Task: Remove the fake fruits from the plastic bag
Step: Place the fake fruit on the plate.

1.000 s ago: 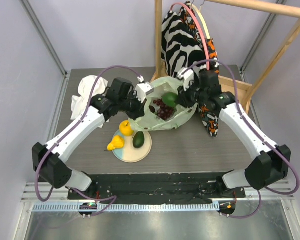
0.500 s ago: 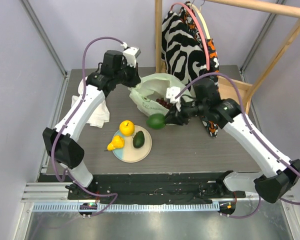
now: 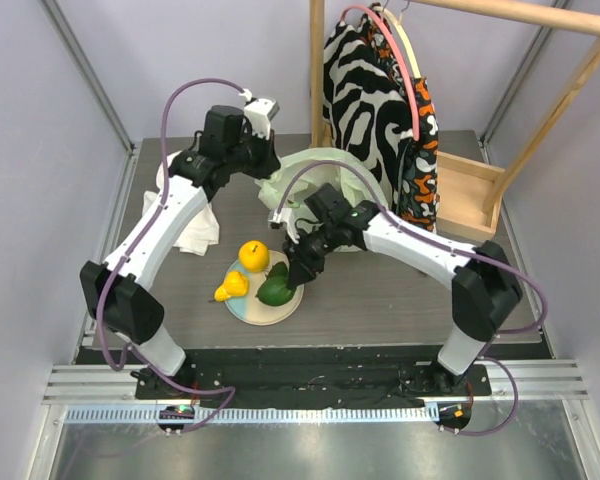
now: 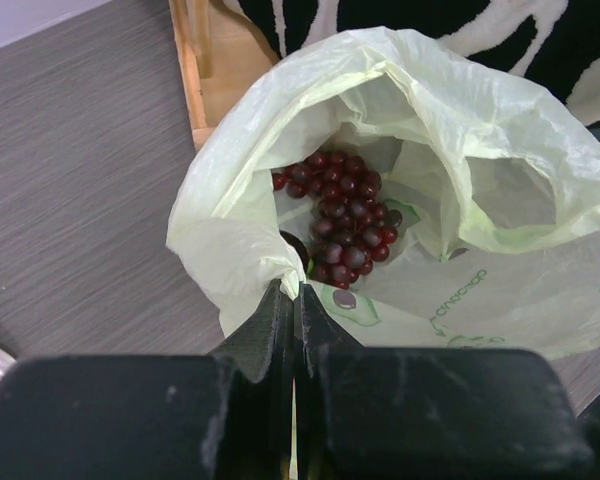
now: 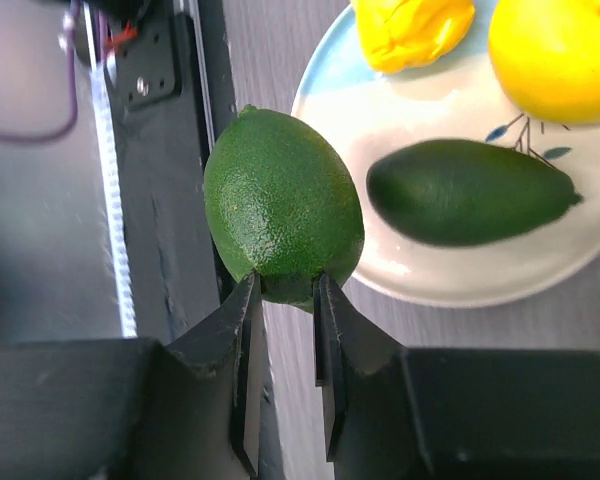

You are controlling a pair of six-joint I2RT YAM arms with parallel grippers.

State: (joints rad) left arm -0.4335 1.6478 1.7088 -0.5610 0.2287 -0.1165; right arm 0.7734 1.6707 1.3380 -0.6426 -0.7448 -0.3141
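We find the left pincer [image 4: 295,300] clenched on the rim of the one plastic bag [image 4: 460,120]. Just beyond its fingertips, inside the bag, we count one dark red grape bunch [image 4: 345,215]. The right pincer [image 5: 285,290] is grasping one green lime [image 5: 280,200] by its end, at the edge of the one plate [image 5: 420,275]. Beyond its fingers the plate bears three fruits: one yellow pear [image 5: 412,30], one avocado [image 5: 465,190] and one yellow-orange round fruit [image 5: 555,50].

Bag [image 4: 432,92] mouth gapes, grapes [image 4: 342,215] reachable from above; plate [image 5: 425,272] crowded, prob. free spot at rim.
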